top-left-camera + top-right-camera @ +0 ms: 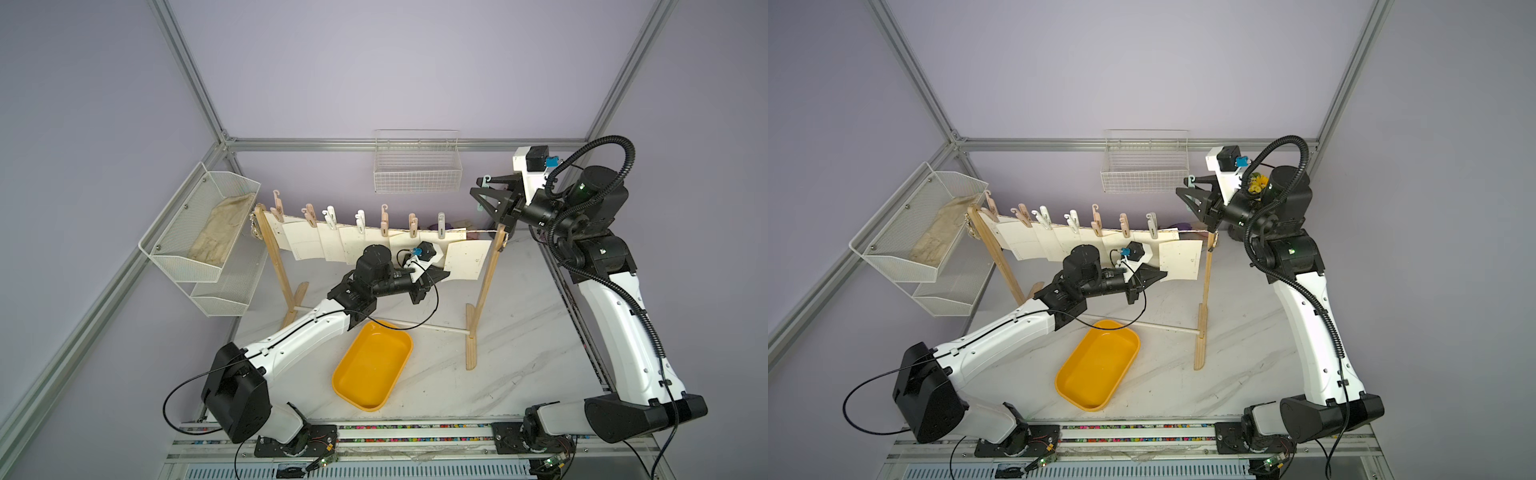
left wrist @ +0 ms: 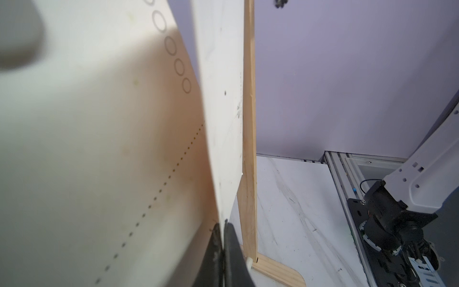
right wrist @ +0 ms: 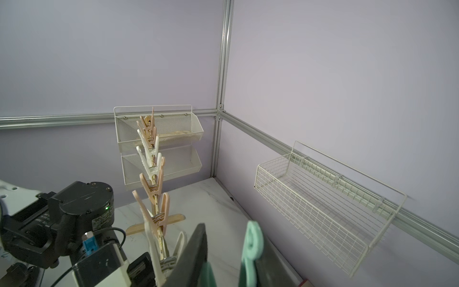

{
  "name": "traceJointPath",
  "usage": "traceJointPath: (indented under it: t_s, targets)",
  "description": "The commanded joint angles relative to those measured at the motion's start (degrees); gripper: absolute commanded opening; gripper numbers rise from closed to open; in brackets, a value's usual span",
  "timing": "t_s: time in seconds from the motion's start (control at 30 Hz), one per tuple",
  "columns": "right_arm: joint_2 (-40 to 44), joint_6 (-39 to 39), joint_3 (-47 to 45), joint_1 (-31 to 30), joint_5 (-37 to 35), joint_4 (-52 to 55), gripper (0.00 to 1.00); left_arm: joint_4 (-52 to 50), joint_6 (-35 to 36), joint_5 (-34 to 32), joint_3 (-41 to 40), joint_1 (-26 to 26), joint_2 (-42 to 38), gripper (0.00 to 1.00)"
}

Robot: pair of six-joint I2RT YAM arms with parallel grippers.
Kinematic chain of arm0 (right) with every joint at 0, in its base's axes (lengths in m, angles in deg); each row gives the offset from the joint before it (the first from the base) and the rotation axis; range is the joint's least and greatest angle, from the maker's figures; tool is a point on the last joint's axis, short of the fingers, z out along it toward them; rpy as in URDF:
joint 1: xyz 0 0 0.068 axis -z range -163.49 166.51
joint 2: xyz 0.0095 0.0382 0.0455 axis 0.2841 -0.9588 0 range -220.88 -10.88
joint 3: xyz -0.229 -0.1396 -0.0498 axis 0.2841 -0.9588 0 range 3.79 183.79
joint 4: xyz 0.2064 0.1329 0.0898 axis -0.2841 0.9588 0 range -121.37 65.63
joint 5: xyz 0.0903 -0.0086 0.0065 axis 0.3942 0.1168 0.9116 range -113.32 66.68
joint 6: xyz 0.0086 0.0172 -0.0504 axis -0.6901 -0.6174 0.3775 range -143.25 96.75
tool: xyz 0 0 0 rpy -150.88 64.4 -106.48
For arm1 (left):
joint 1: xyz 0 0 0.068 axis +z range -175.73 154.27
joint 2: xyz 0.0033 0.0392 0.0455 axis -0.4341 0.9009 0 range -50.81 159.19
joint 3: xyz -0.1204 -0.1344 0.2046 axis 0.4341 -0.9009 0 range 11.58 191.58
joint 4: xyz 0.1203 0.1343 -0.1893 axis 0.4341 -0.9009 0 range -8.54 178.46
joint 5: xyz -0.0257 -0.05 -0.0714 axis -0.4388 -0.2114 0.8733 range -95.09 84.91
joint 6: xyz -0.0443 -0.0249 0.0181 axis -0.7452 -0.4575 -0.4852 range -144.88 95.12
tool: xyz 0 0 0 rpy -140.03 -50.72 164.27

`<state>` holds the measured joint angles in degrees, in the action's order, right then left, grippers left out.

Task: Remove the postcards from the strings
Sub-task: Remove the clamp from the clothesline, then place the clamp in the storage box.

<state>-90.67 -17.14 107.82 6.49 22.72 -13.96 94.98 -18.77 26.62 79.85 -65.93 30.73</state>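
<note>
Got the left pincer point(image 1: 442, 275) pinched shut on the bottom corner of the end postcard point(image 1: 465, 259), just beside the right wooden post point(image 1: 488, 282), and the right pincer point(image 1: 480, 187) up high squeezing a mint clothespin point(image 3: 252, 241), clear of the string point(image 1: 482, 230). Looks like mid-removal, so next pull that card down and away toward the yellow tray point(image 1: 370, 365). Plenty of open table point(image 1: 519, 353) there, just mind the post hard by the card's far edge.

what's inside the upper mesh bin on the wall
A crumpled beige cloth-like sheet lies in the upper mesh bin, filling most of its floor. Anything beneath the sheet is covered, so I cannot tell if more is there.
</note>
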Motion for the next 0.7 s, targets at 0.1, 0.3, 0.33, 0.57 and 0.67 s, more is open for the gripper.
traceJointPath:
  t_s: [0.1,0.3,0.33,0.57,0.67]
  targets:
    - [3.87,-5.27,-2.63,-1.05,3.75,-6.45,0.34,-6.14,5.71,-4.63,-6.95,-0.19,-14.98,0.05]
    - [8.37,-5.79,-10.11,-6.08,2.05,-8.22,0.36,-5.41,4.89,-16.27,-15.84,-0.15,-29.32,0.01]
    - [8.95,-5.84,-11.10,-7.25,1.83,-8.27,0.37,-4.86,4.92,-19.16,-17.14,-0.22,-31.22,0.01]
    - [10.17,-6.15,-19.25,-17.97,-0.59,-8.32,0.40,-0.87,7.70,-38.69,-23.48,-0.14,-42.90,0.02]
    - [9.08,-4.79,-22.83,-23.68,-4.10,-6.45,0.39,-1.83,9.25,-43.38,-23.66,-0.13,-44.92,0.02]
